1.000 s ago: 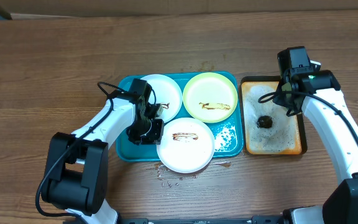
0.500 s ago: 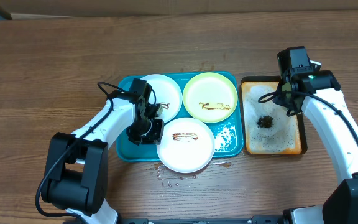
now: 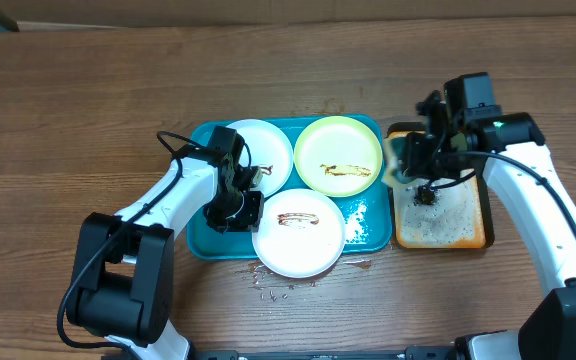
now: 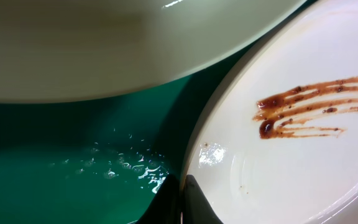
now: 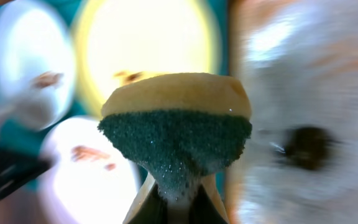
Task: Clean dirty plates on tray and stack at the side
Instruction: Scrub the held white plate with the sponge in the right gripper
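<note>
Overhead camera: fixed above the table (image 3: 88, 90), facing straight down from a distance; it covers the tray (image 3: 366, 222) and the orange tray (image 3: 458, 215).

Left wrist camera: looks along its jaws at very close range. The front white plate (image 4: 291, 143) lies right of the jaws, the tray floor left of them.

Right wrist camera: close range, sharp only on the sponge (image 5: 176, 124) between its jaws. The yellow-green plate (image 5: 148, 43) lies ahead of the jaws, blurred.

All three views share the tray.

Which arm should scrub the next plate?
Right. The right gripper holds the sponge near the yellow-green plate. The left gripper has no sponge; it pinches the front white plate's rim.
</note>
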{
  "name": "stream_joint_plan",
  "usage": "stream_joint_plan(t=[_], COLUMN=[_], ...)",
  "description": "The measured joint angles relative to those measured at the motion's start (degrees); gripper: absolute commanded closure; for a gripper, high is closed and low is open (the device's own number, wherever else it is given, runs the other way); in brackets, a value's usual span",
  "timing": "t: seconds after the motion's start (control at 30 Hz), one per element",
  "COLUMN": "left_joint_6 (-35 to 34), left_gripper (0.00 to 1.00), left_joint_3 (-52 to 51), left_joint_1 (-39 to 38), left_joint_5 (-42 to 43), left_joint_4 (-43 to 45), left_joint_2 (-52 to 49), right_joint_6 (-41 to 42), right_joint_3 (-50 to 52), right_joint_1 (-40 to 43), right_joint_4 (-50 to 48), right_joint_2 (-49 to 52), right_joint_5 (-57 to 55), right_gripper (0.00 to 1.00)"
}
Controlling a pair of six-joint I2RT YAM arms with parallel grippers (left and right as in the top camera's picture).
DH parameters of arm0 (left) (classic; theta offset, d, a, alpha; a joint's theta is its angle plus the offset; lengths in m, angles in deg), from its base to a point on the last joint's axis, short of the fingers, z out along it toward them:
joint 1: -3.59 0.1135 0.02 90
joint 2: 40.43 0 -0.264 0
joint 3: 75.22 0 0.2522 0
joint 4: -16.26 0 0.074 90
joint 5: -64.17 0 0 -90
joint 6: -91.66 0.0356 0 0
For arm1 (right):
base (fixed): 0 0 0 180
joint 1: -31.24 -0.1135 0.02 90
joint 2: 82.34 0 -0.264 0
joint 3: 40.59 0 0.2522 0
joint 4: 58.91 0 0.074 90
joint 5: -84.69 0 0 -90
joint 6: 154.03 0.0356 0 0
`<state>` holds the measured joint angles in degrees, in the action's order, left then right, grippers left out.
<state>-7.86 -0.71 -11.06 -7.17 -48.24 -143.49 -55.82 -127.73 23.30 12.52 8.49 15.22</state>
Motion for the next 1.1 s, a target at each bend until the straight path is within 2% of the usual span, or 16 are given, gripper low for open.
stream_joint_plan(t=[0.13,0.2,0.47,0.87,1.1], left_joint_6=[0.0,0.0,0.0,0.0,0.0], left_gripper=[0.96,0.96,0.96,0.96,0.96], left_joint_3=[0.0,0.0,0.0,0.0,0.0], left_joint_1=[0.0,0.0,0.0,0.0,0.0], left_joint_5=[0.0,0.0,0.0,0.0,0.0], left_joint_4=[0.1,0.2,0.2,0.2,0.2], left_joint_2=[0.0,0.0,0.0,0.0,0.0], right_joint_6=[-1.2,-0.8,8.4,15.3,17.2], right_joint_3=[0.0,0.0,0.2,0.7,0.7], right_joint_1=[-4.0,-8.5,-22.4,-31.9,-32.8], right_joint_4=[-0.6,-2.3,-9.1,-18.1,-19.6], right_joint_2=[0.0,0.2,7.3,16.2,18.0], right_joint_5=[7.2,9.8,9.5,8.9,6.1], right_gripper=[0.96,0.96,0.96,0.96,0.96])
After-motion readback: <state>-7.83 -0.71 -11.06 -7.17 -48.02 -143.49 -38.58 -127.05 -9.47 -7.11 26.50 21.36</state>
